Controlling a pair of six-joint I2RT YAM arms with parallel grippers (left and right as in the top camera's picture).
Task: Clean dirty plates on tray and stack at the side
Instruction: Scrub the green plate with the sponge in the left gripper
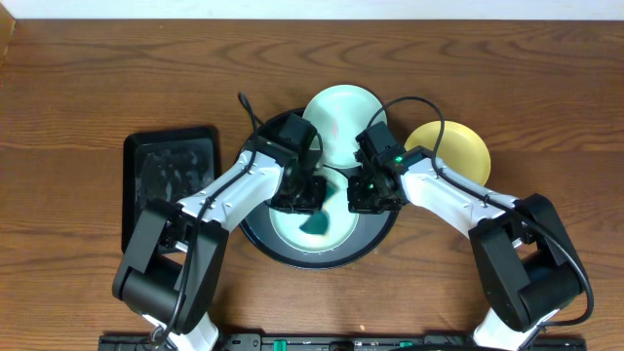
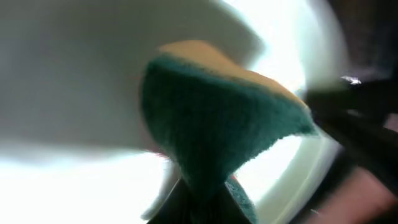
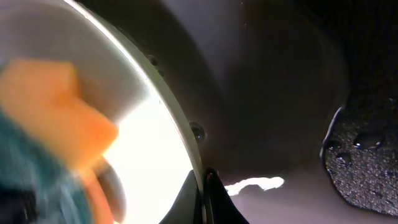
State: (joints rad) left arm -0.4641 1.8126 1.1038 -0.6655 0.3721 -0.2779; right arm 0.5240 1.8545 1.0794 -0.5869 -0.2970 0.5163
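Note:
A pale turquoise plate (image 1: 291,230) lies in the round black tray (image 1: 314,261). My left gripper (image 1: 308,195) is shut on a green and yellow sponge (image 1: 317,224) and presses it onto this plate; the sponge fills the left wrist view (image 2: 217,118), with the fingers (image 2: 205,208) at the bottom. My right gripper (image 1: 370,197) is shut on the plate's right rim; the right wrist view shows its fingers (image 3: 205,199) pinching the rim (image 3: 180,124) over the wet tray (image 3: 267,93). A second turquoise plate (image 1: 343,119) lies over the back rim of the tray. A yellow plate (image 1: 458,148) lies to the right.
A smaller rectangular black tray (image 1: 171,175) lies on the wooden table (image 1: 78,88) to the left of the round tray. Both arms reach in from the front edge and meet over the round tray. Water drops sit on the tray floor (image 3: 367,140).

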